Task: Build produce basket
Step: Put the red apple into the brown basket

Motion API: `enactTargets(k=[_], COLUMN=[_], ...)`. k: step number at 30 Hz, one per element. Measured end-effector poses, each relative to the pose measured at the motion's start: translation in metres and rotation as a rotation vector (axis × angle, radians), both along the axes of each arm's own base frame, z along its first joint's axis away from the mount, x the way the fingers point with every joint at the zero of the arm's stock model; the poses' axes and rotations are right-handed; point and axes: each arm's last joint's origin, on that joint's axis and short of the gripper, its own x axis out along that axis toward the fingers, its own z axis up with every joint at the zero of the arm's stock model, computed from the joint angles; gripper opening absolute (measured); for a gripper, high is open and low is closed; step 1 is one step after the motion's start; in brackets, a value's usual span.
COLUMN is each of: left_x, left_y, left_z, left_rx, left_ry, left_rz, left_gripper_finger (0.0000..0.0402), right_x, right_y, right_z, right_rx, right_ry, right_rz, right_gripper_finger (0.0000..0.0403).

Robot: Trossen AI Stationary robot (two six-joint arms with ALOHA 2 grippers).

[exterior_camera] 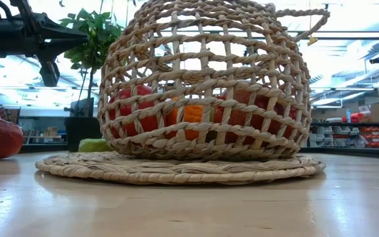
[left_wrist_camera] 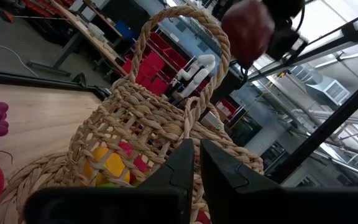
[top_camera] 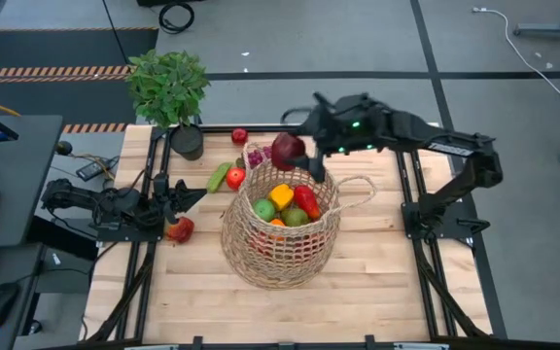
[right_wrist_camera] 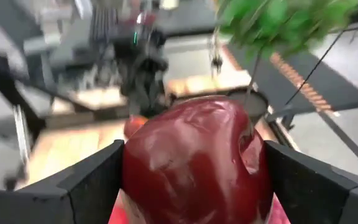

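Observation:
The tan wicker basket (top_camera: 280,233) stands on its flat base mid-table. Inside it lie a green apple (top_camera: 263,208), a yellow pepper (top_camera: 281,196) and a red pepper (top_camera: 306,202). My right gripper (top_camera: 290,154) hovers over the basket's far rim, shut on a dark red apple (right_wrist_camera: 194,162); the left wrist view shows that apple (left_wrist_camera: 247,28) high above the basket handle (left_wrist_camera: 179,37). My left gripper (left_wrist_camera: 196,168) waits shut left of the basket, touching nothing. More produce lies on the table: a red apple (top_camera: 180,229), a cucumber (top_camera: 219,177) and grapes (top_camera: 257,156). My right gripper pinches the dark red apple by two opposite sides (right_wrist_camera: 132,174) between its two fingers (right_wrist_camera: 98,177). The fingers come from the table's right side, slanting a little downward. The apple fills the gap between them. It hangs clear above the basket's far rim.
A potted plant (top_camera: 168,87) stands at the far left corner. Another red apple (top_camera: 239,136) lies near the far edge and a small red fruit (top_camera: 235,178) beside the basket. The near edge of the table (top_camera: 290,311) is bare wood.

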Motion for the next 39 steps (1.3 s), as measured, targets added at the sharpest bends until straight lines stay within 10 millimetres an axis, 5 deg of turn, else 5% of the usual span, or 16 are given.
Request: enactTargets(k=[18, 27, 33, 39], left_x=[0.000, 0.000, 0.000, 0.000], left_y=[0.000, 0.000, 0.000, 0.000], left_z=[0.000, 0.000, 0.000, 0.000], left_rx=[0.000, 0.000, 0.000, 0.000], left_ry=[0.000, 0.000, 0.000, 0.001], left_rz=[0.000, 0.000, 0.000, 0.000], left_gripper_finger=[0.0034, 0.0034, 0.0035, 0.0036], right_x=[0.084, 0.098, 0.094, 0.080], right_y=[-0.007, -0.006, -0.006, -0.015], right_z=[-0.127, -0.167, -0.169, -0.140], right_rx=[0.136, 0.223, 0.272, 0.301], right_ry=[0.489, 0.640, 0.683, 0.602], right_rz=[0.200, 0.208, 0.193, 0.137], right_gripper_finger=[0.0369, 0.0380, 0.0395, 0.0398])
